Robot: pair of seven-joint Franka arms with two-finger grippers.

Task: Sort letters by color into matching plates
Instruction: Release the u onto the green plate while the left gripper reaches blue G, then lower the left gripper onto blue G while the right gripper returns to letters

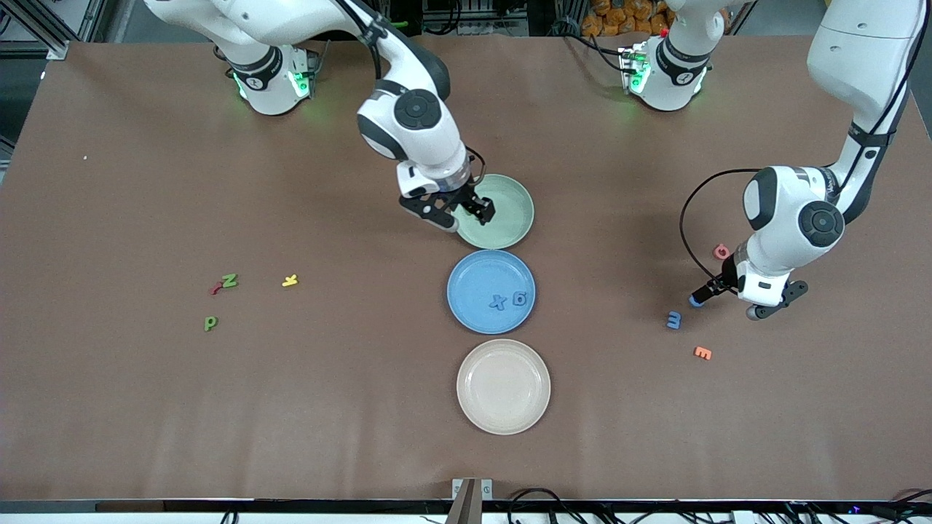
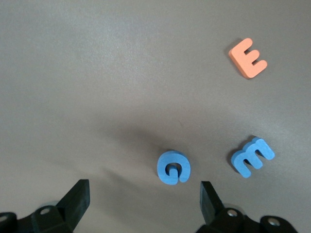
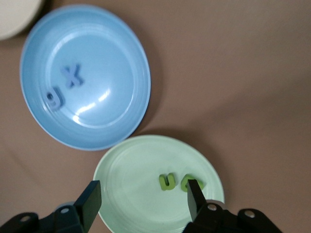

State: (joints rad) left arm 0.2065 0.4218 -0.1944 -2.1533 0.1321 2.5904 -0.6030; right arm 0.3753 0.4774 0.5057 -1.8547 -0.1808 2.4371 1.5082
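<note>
The left tool [image 2: 143, 201] hangs with jaws spread wide over the blue G [image 2: 173, 167], which lies flat on the desk [image 2: 97, 73] beside the blue M [image 2: 252, 156]. The right tool [image 3: 143, 201], parted and empty, is over the green plate [image 3: 126, 179] holding two green letters [image 3: 167, 181]. Light, squashy foam: pinch the G's outer edges.

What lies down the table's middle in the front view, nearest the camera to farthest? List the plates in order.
Cream plate → blue plate → green plate, with the right gripper over it.
</note>
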